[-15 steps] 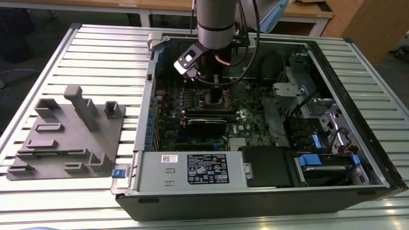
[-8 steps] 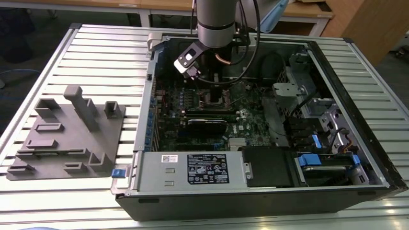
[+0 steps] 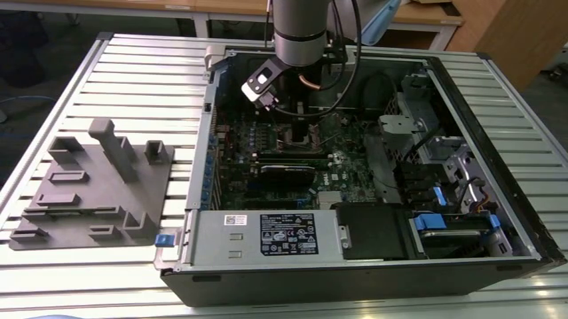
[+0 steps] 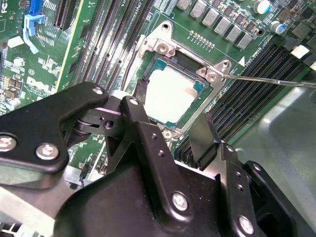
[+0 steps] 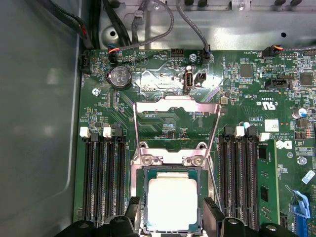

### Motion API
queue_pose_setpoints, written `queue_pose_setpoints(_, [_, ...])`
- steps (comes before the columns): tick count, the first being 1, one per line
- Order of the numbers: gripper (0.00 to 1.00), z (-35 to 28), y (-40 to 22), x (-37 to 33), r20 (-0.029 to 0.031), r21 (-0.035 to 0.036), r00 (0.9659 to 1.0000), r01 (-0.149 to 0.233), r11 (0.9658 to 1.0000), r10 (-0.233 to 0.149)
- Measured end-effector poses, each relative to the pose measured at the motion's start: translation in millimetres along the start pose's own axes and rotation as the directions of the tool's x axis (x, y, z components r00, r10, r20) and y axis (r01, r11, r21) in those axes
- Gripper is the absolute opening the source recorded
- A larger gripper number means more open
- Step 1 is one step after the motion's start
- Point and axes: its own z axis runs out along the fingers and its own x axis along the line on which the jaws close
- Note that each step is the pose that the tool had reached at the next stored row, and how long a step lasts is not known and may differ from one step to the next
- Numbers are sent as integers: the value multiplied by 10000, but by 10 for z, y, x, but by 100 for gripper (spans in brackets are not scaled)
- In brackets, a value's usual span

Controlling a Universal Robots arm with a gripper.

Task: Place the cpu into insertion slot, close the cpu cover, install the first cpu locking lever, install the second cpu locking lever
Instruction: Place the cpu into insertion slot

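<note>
Claw (image 3: 300,129) is down inside the case (image 3: 355,282), low over the green board (image 5: 237,113). My jaws are part open and grip nothing. One finger (image 5: 134,211) sits on each side of the cpu (image 5: 173,202), just off its edges as far as I can see. The cpu lies flat in the slot (image 4: 162,47), straight between my fingertips, silver top up. The cover (image 5: 168,102) stands open just past my fingertips, tilted up off the board, with the board showing through its window. A thin lever (image 4: 266,80) runs off sideways from a corner of the slot, out beyond one finger. Black memory slots (image 5: 103,177) run along both flanks of the claw. A grey fixture (image 3: 98,186) lies well apart from me, outside the case on the exterior view's left.
</note>
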Motion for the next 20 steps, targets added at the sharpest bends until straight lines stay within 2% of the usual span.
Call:
queue_pose_setpoints(4, [60, 0, 0, 0, 1, 0, 10000, 0, 10000, 0])
queue_pose_setpoints(5, [53, 0, 0, 0, 0, 0, 10000, 0, 10000, 0])
queue_pose_setpoints(6, [53, 0, 0, 0, 1, 0, 10000, 0, 10000, 0])
queue_pose_setpoints(8, [41, 0, 0, 0, 1, 0, 10000, 0, 10000, 0])
queue_pose_setpoints(9, [41, 0, 0, 0, 1, 0, 10000, 0, 10000, 0])
queue_pose_setpoints(11, [29, 0, 0, 0, 1, 0, 10000, 0, 10000, 0])
queue_pose_setpoints(14, [24, 0, 0, 0, 2, 0, 10000, 0, 10000, 0])
queue_pose_setpoints(16, [12, -1, 0, 0, 2, 0, 10000, 0, 10000, 0])
queue_pose_setpoints(20, [11, -1, 0, 0, 2, 0, 10000, 0, 10000, 0])
